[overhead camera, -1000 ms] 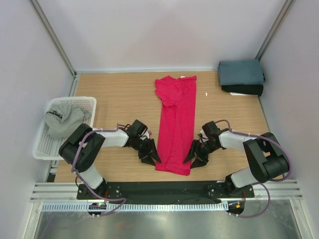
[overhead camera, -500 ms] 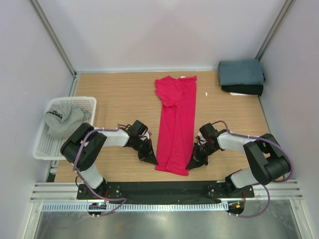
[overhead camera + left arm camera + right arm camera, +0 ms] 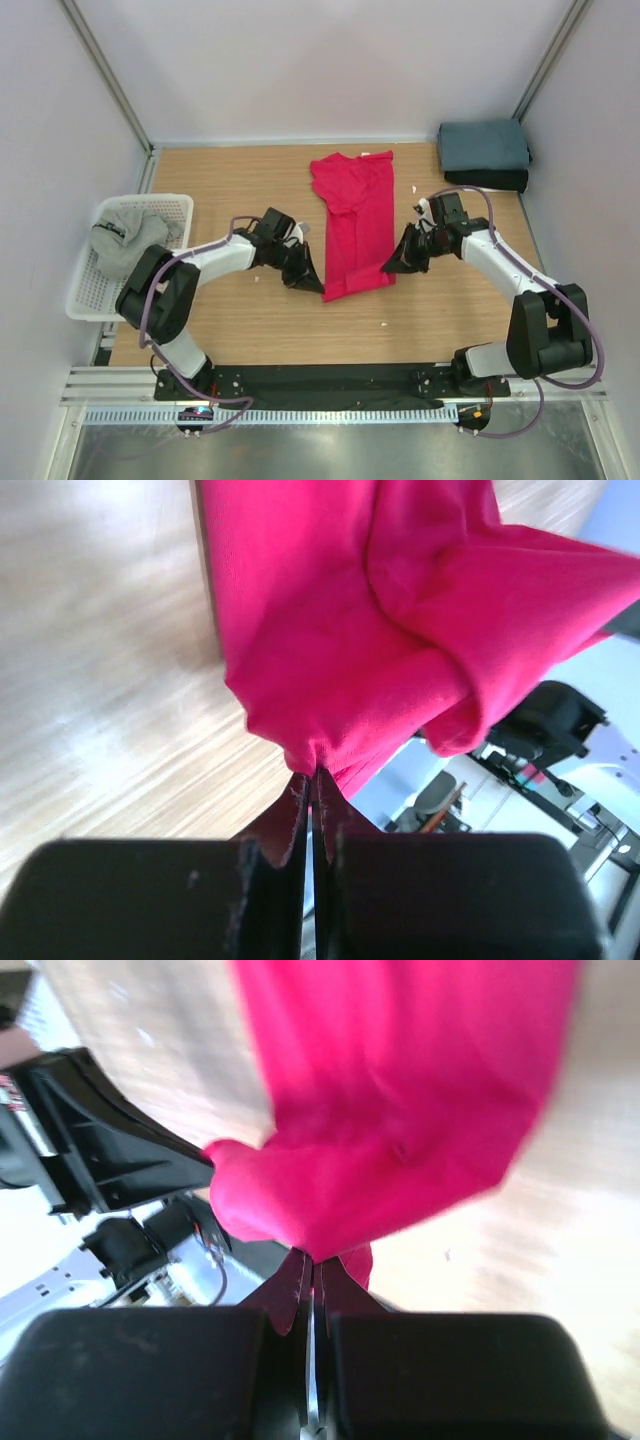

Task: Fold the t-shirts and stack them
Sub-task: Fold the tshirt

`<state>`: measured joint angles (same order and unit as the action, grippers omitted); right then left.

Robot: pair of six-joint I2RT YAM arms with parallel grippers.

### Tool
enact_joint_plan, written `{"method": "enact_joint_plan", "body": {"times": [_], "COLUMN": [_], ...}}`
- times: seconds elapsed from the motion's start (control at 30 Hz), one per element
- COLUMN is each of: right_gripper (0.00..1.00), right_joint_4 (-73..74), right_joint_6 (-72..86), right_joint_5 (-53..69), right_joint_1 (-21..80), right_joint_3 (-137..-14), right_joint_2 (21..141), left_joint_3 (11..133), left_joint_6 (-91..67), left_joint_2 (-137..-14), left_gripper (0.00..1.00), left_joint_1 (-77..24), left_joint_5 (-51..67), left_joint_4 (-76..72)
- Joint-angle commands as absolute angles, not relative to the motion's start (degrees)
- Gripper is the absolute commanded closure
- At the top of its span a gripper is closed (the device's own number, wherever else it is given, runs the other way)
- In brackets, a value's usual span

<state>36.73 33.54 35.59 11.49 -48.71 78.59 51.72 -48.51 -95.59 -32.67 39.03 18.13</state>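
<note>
— Wooden table (image 3: 230, 330) is looking barer near six o'clock now; where is the red t-shirt (image 3: 355, 200) going?
— Its hem is travelling toward twelve o'clock. The left gripper (image 3: 311, 281) and right gripper (image 3: 392, 266), freshly clamped, are each pinching a corner, halving it.

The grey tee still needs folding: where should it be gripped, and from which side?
Pinch the raised crumpled hump of the grey tee, coming straight down from above. It lies bunched inside the white basket, whose walls block a sideways approach; its crest probably offers a fold to bite.
</note>
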Motion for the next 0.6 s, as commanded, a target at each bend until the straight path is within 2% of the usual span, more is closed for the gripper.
{"method": "enact_joint_plan", "body": {"times": [0.0, 0.17, 0.4, 0.57], "right_gripper": [0.99, 0.99, 0.99, 0.99], "right_joint_4": [35.07, 34.89, 34.28, 32.35], "right_joint_6": [28.92, 22.96, 17.76, 17.67], "right_joint_5": [33.84, 32.17, 31.82, 33.04], "right_joint_1": [10.64, 9.23, 6.77, 5.36], "right_joint_3": [-55.53, -64.49, -73.03, -77.25], "right_joint_2": [80.50, 87.69, 97.19, 102.65], "left_joint_3": [57.20, 67.66, 85.93, 90.69], "left_joint_6": [-43.78, -39.21, -30.85, -27.78], "left_joint_2": [-95.01, -98.34, -110.54, -114.60], "left_gripper": [1.00, 1.00, 1.00, 1.00], "left_joint_1": [-29.45, -26.28, -25.75, -24.79], "left_joint_5": [38.85, 38.15, 37.26, 34.55], "left_joint_4": [21.00, 23.02, 35.85, 36.83]}}
